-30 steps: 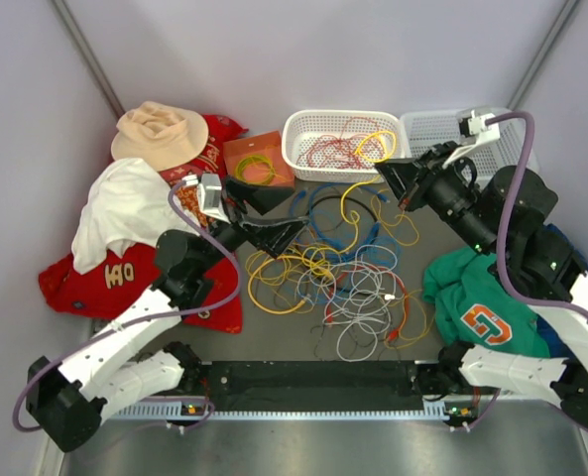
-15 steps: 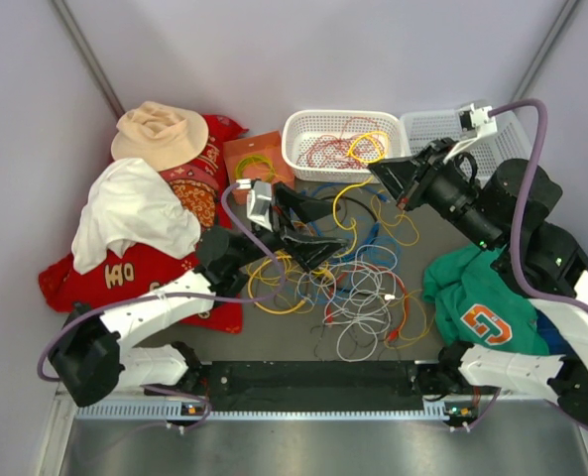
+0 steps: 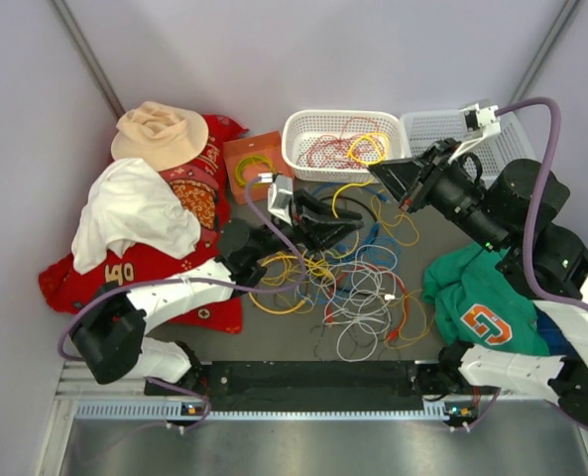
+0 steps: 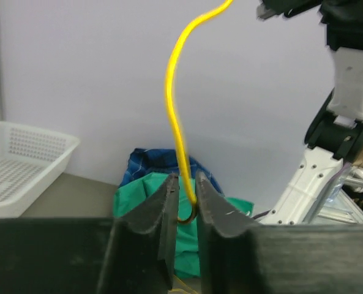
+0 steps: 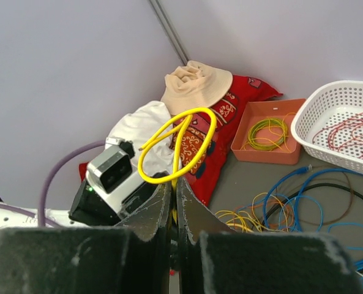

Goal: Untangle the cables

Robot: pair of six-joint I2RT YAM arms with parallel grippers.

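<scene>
The cables [image 3: 345,280] lie in a tangled heap of yellow, blue, white, red and black wires at mid-table. My right gripper [image 3: 378,171] [image 5: 174,180] is shut on a yellow cable [image 5: 205,138], whose end loops above its fingertips. From there the yellow cable [image 3: 346,193] hangs down toward the heap. My left gripper [image 3: 353,222] [image 4: 184,178] is over the heap at that hanging strand. In the left wrist view the yellow cable [image 4: 172,92] runs down between the jaws, touching the right finger. A narrow gap still shows on its left side.
A white basket [image 3: 292,134] at the back holds red wires, with a second basket [image 3: 442,127] to its right. An orange tray [image 3: 242,149] holds a green-yellow coil. A hat [image 3: 160,134], a white cloth [image 3: 130,213], a red cloth [image 3: 85,283] and a green shirt [image 3: 477,297] flank the heap.
My left arm swung right over the heap to the hanging yellow cable, and its jaws narrowed around it. The right gripper kept its hold and barely moved.
</scene>
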